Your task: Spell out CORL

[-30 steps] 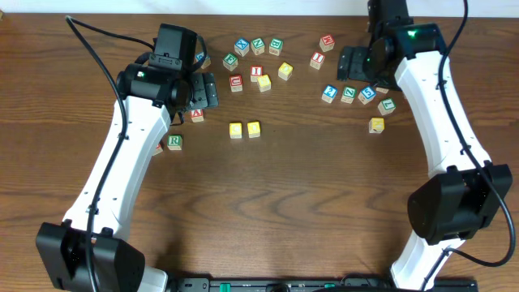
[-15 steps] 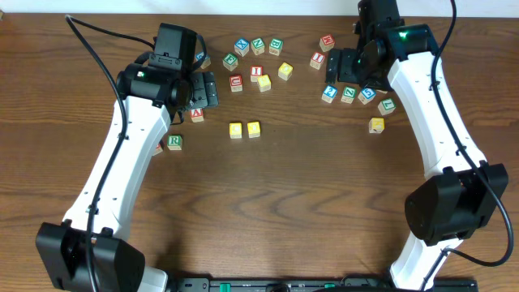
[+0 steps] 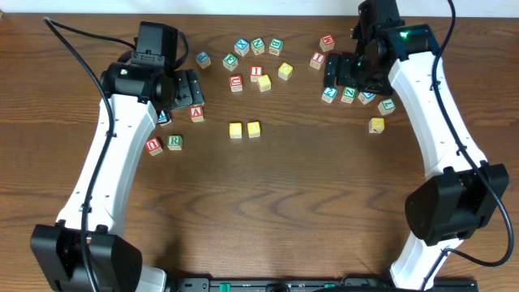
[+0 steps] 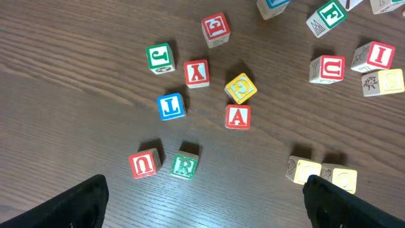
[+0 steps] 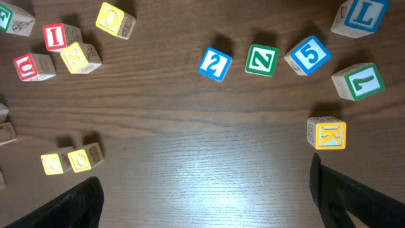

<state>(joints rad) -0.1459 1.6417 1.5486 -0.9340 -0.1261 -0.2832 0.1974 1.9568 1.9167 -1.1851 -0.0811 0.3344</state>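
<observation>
Dark wood-grain table (image 3: 268,211) beneath both arms, strewn with small alphabet blocks.

Left gripper (image 3: 188,91) above the left cluster, jaws spread wide, dark fingers (image 4: 74,202) at the two lower corners of the wrist view with only bare wood between. Green R block (image 3: 174,142) near the table's left side, flat and face-up, just beside a red U block (image 3: 154,146) on its left, with a narrow gap between the two. Farther up, red A block (image 3: 196,113), and just above it in the wrist view a tilted yellow block (image 4: 240,88), letter G or C, hard to tell. Blue L-or-J block (image 4: 171,106) left of the A, letter not readable for certain. Pair of plain yellow blocks (image 3: 236,130) side by side with a small gap between them, near the table's middle.

Right gripper (image 3: 339,71) over the right cluster, likewise splayed and empty, its fingers (image 5: 69,206) at the lower corners of its own view. Blue L block (image 5: 366,14) at that view's top right edge, partly cut off. Yellow O block (image 5: 115,19) at top left, tilted, letter small and possibly a Q. Between them a loose line: blue 2 block (image 5: 215,64), green Z block (image 5: 262,59), blue 5 block (image 5: 308,54). Yellow K block (image 5: 326,133) lower right, alone, just above the right-hand finger
</observation>
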